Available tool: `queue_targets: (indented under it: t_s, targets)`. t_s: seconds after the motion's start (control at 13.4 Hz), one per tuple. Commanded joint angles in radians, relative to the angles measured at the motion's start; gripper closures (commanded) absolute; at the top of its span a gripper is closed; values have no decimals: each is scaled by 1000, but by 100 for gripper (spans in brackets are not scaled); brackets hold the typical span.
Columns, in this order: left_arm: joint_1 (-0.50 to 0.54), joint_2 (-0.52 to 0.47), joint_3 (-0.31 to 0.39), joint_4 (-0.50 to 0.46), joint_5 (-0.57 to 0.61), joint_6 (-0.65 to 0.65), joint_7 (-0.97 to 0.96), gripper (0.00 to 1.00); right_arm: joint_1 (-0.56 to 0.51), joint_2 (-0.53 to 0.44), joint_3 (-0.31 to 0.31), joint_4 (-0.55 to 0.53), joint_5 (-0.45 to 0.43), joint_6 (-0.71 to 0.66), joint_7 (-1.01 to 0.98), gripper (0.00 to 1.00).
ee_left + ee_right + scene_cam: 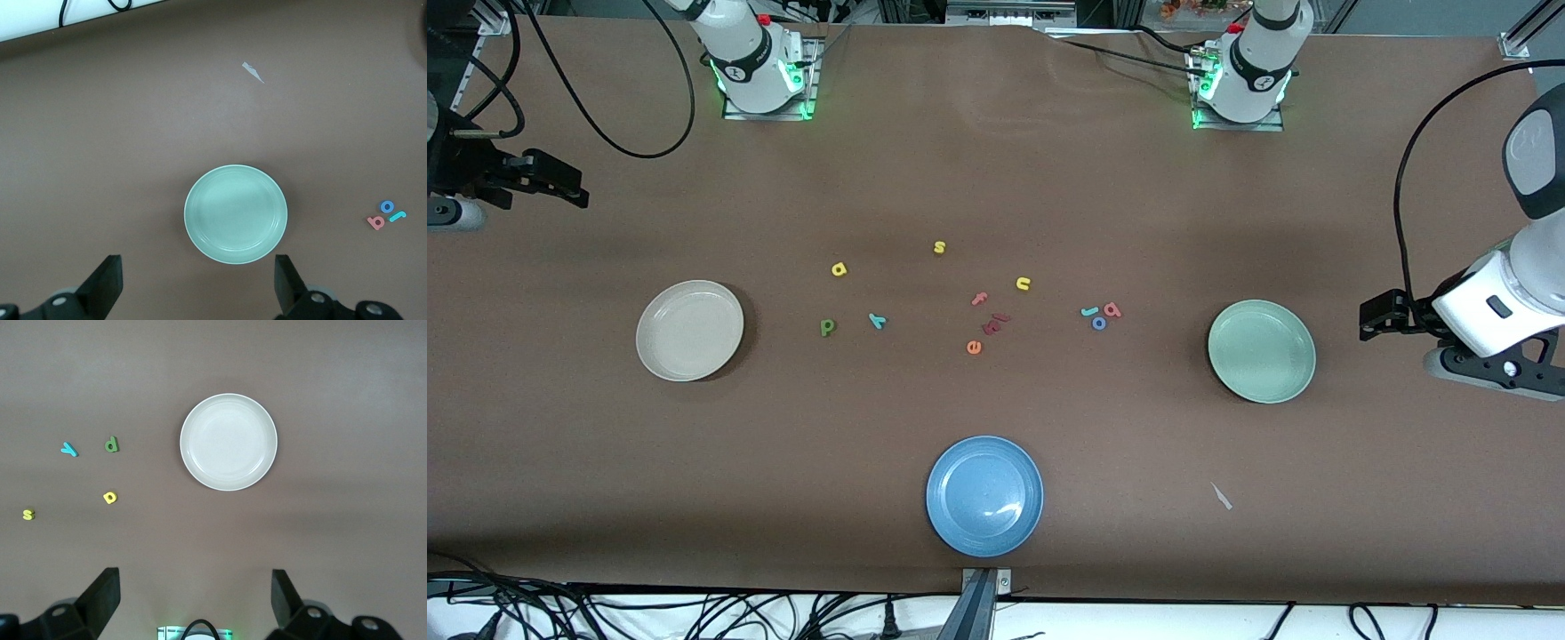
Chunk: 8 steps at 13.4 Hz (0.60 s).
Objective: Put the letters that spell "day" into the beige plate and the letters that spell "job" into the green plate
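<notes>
No letter moved yet: a [838,269], d [827,328], y [878,321] lie beside the beige plate [660,356]; j [1088,311], o [1099,324], b [1112,309] near the green plate [1232,378]. Left gripper [197,283] and right gripper [193,597] hang wide open, empty, high over their plates; next move likely calls for a descent onto one tiny letter

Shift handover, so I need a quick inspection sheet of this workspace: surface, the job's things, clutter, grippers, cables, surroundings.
Surface: brown table.
Job's things: beige plate and green plate empty; a, d, y near the beige plate; j, o, b clustered near the green plate.
Clutter: blue plate, spare letters, paper scrap.
Grippers: left gripper, right gripper open, empty.
Cables: black cables on table edges.
Surroundings: metal frame and items past the far edge, white floor by the near edge.
</notes>
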Motion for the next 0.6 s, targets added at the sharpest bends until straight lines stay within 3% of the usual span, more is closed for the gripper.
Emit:
queue_targets:
  t_s: [0.0, 0.52]
  targets:
    - [-4, -7, -1, 7, 16, -18, 5, 0, -6, 8, -3, 18, 6, -17, 3, 0]
    - [5, -5, 1, 10, 13, -18, 5, 0, -4, 9, -3, 21, 6, -15, 3, 0]
